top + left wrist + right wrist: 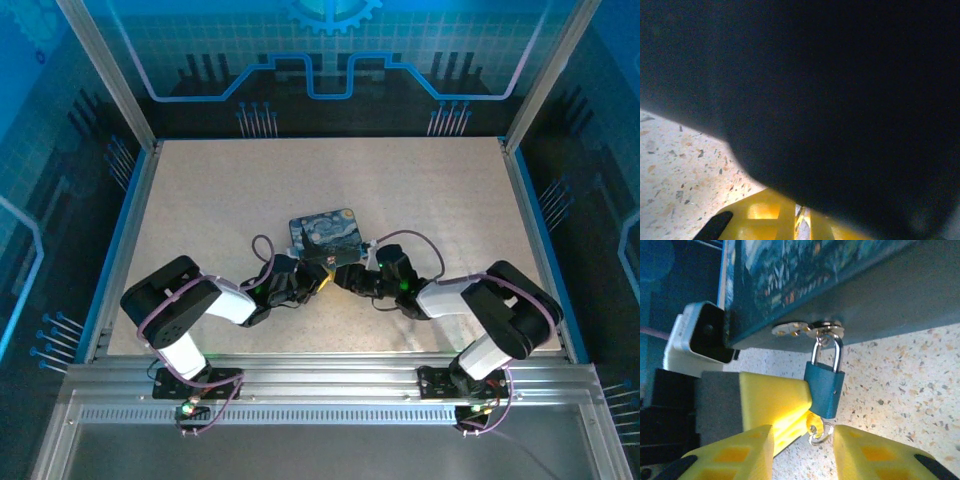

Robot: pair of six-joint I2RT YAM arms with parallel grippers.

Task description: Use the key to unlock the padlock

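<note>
Padlock [824, 392]: small blue block body, silver shackle, both legs seated in the body. The shackle passes through the metal hasp [810, 330] on the near side of the painted tin [880, 300]; the body hangs tilted. Key [814, 429]: small, on a wire ring, at the body's underside; insertion cannot be confirmed.

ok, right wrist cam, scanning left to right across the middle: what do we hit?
White-and-black boxy device → yellow wedge-shaped plastic block → small blue padlock with silver shackle → bare speckled tabletop.
</note>
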